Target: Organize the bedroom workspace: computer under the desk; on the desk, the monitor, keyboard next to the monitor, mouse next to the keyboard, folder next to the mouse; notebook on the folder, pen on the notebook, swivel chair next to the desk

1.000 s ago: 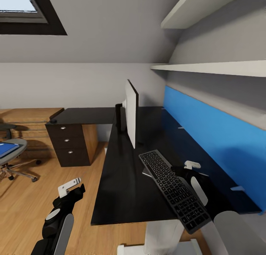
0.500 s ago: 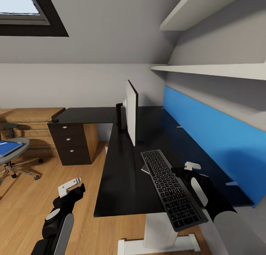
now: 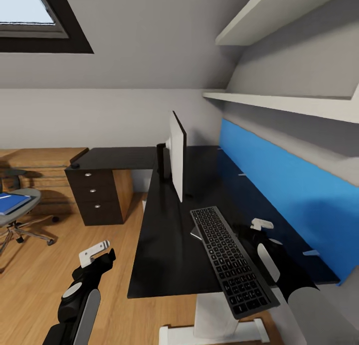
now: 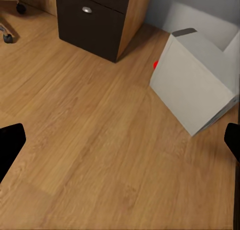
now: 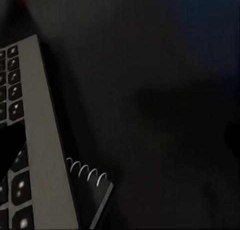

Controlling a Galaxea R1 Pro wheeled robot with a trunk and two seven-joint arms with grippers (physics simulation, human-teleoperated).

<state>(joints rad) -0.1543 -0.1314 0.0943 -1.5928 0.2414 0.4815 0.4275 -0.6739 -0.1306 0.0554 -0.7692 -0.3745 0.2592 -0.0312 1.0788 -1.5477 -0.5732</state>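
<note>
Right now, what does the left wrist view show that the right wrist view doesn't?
Left wrist, not right: the computer with its red light, standing on the wooden floor beside the drawers.
Right wrist, not left: the keyboard, with the notebook and its spiral binding poking out from under the keyboard's edge.
Both: the desk, seen as its dark top in the right wrist view and as its drawer unit in the left.

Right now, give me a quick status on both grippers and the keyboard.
Right gripper open over keyboard, which lies on the desk near the monitor. Left gripper open, empty, over floor. Notebook lies under the keyboard.
</note>
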